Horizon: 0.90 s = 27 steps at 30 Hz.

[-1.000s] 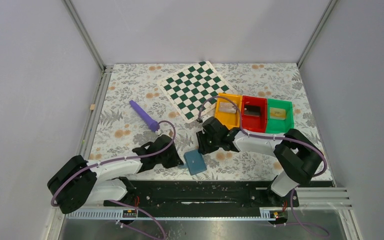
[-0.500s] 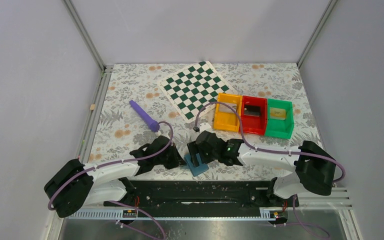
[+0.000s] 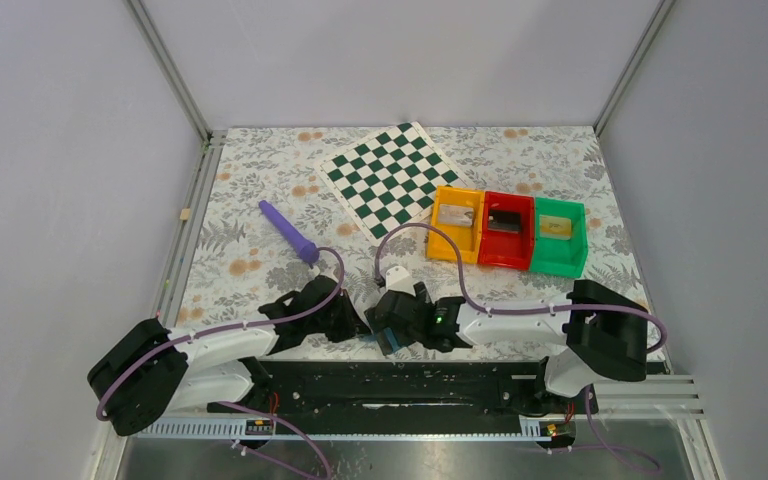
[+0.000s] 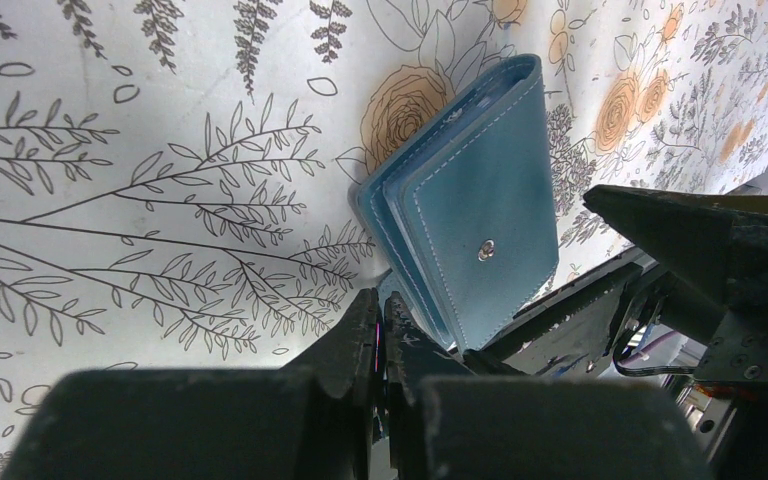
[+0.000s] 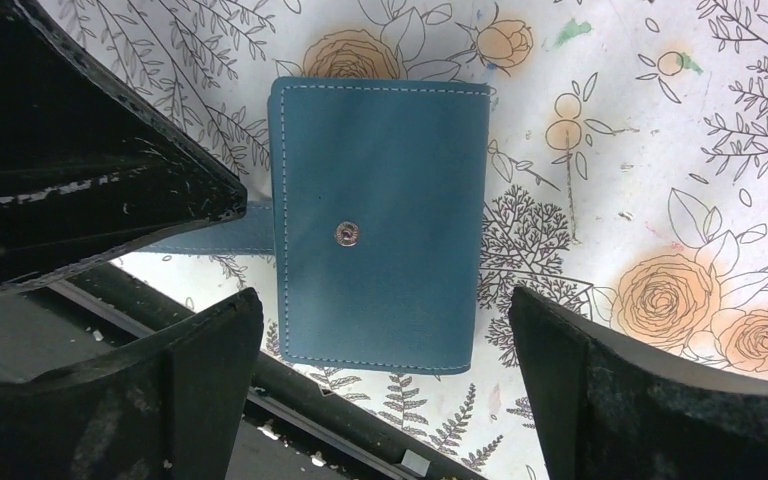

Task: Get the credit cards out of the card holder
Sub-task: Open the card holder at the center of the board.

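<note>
Nearest me, the card holder [image 5: 380, 230] lies flat and folded on the floral tabletop [image 3: 250, 270], snap stud [image 5: 345, 233] facing up, just beside the black rail [image 5: 310, 405] at the table's near edge. What has changed is on my right side. A second ago the right gripper [image 5: 385, 335] was already low beside the wallet with its fingers closer together; it has since shifted sideways and now hangs over the wallet with its fingers spread wide, one on either side and neither touching. The left gripper [image 4: 381, 310] has barely moved. Its fingers are pressed together at the wallet's edge, apparently pinching the blue closure strap [image 5: 210, 240] to pin the wallet in place. I see no card edge sticking out of the wallet, so I judge I am lining up a fresh grab and must lift the flap first. Room is tight here, with the rail close on the near side and the two grippers almost meeting over the wallet, so any pull should go away from me. Farther out the tabletop is open, then come a purple tool [image 3: 288, 231] on the left, the red bin [image 3: 505, 228] and the green bin [image 3: 558, 240] holding a yellowish card [image 3: 556, 226] on the right, and the chequered board [image 3: 390, 178] beyond.
</note>
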Each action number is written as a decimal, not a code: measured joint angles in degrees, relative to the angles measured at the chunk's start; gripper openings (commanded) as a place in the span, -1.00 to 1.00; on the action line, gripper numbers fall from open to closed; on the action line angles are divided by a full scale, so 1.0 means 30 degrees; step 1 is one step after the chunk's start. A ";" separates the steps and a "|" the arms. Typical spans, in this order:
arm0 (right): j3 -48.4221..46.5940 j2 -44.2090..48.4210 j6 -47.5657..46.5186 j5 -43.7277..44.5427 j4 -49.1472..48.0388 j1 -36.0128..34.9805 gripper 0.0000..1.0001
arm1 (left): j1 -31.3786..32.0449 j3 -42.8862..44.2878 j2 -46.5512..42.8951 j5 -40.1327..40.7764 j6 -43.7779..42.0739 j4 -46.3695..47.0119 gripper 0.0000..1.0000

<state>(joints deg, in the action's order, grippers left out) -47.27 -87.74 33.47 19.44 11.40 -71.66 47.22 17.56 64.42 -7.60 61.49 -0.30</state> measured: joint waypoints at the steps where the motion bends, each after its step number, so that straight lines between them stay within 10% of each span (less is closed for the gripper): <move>1: 0.0000 -0.0087 0.0007 0.0153 0.0000 -0.0102 0.99 | 0.0000 0.0000 0.0000 0.0000 0.0000 0.0000 -1.00; 16: -0.0612 -0.1654 0.0284 0.2229 0.0648 -0.1435 0.97 | 0.0000 0.0000 0.0007 0.0007 0.0022 -0.0007 -1.00; 27: -0.0860 -0.1435 0.0306 0.3344 0.1166 -0.1639 0.61 | 0.0000 0.0000 -0.0102 0.0117 0.0015 -0.0372 -1.00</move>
<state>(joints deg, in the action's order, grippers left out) -49.84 -92.05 34.39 29.47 14.90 -76.58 47.22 17.56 64.12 -7.25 61.54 -1.41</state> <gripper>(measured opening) 0.836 0.025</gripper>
